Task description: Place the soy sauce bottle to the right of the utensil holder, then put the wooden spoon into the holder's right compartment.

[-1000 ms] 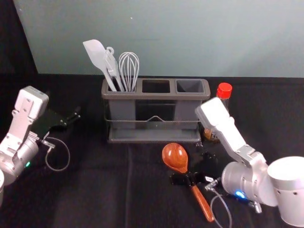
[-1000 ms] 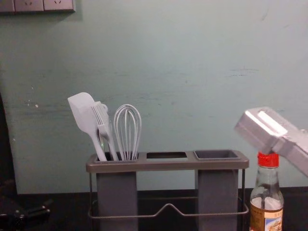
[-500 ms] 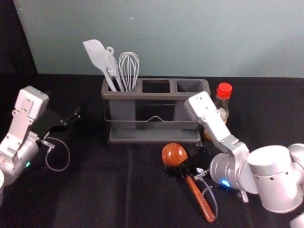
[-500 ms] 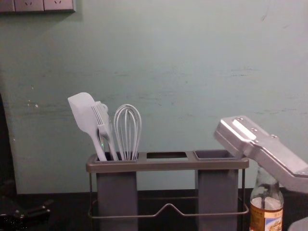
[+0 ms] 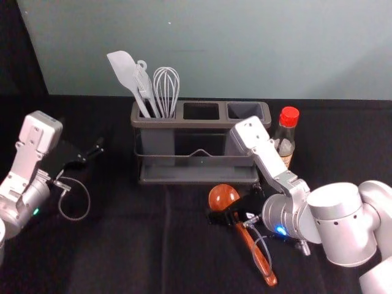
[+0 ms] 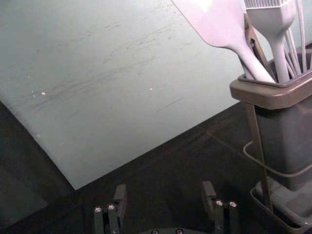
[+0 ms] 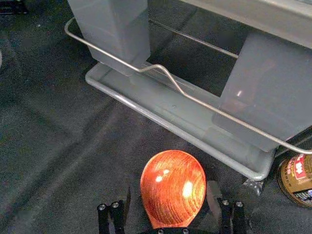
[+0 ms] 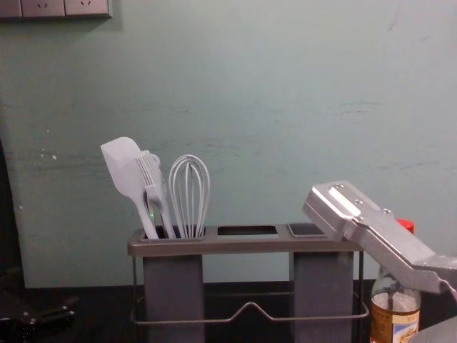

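The wooden spoon might twist.
The right gripper has fingers spread around it; a crooked squeeze could tip it. The left gripper, spread too, sits left of the utensil holder.

Left arm, right arm: silver-white, rounded joints, thin grey cable each; green light toward eight o'clock, blue light half-past four.

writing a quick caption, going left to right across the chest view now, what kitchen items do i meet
spatula, pastry brush, whisk, soy sauce bottle
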### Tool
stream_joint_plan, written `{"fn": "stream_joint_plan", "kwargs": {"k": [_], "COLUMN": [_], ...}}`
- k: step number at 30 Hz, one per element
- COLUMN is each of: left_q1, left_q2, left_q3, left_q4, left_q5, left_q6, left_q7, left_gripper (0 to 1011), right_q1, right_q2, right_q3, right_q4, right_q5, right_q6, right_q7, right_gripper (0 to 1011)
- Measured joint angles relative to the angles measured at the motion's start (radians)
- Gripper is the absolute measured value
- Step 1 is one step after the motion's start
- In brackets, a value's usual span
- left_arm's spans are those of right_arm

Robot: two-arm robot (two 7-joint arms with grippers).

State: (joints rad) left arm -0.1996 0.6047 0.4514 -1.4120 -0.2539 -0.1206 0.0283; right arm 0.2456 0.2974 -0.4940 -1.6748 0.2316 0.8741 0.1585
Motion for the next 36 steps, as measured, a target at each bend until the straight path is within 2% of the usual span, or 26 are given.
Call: {"fn": "stream_joint_plan", "kwargs": {"k": [27, 36], "left_q1": [0.000, 0.000], "left_q2": [0.000, 0.000], "left_q3": [0.000, 0.000], "left_q4": [0.000, 0.000], "left_q5": [0.000, 0.000], "left_q6": [0.000, 0.000], "left_q7": [0.000, 0.000], "left_gripper": [1005, 1005], "right_q1": [-0.005, -0.005], "right_q2": [-0.044, -0.052], "right_q3": [0.014, 0.015], "right_q4": [0.034, 0.041], "right_q5": [-0.068, -0.093], "right_q6": [-0.010, -0.017], "right_q7": [0.010, 0.018], "right_gripper": [1002, 838]}}
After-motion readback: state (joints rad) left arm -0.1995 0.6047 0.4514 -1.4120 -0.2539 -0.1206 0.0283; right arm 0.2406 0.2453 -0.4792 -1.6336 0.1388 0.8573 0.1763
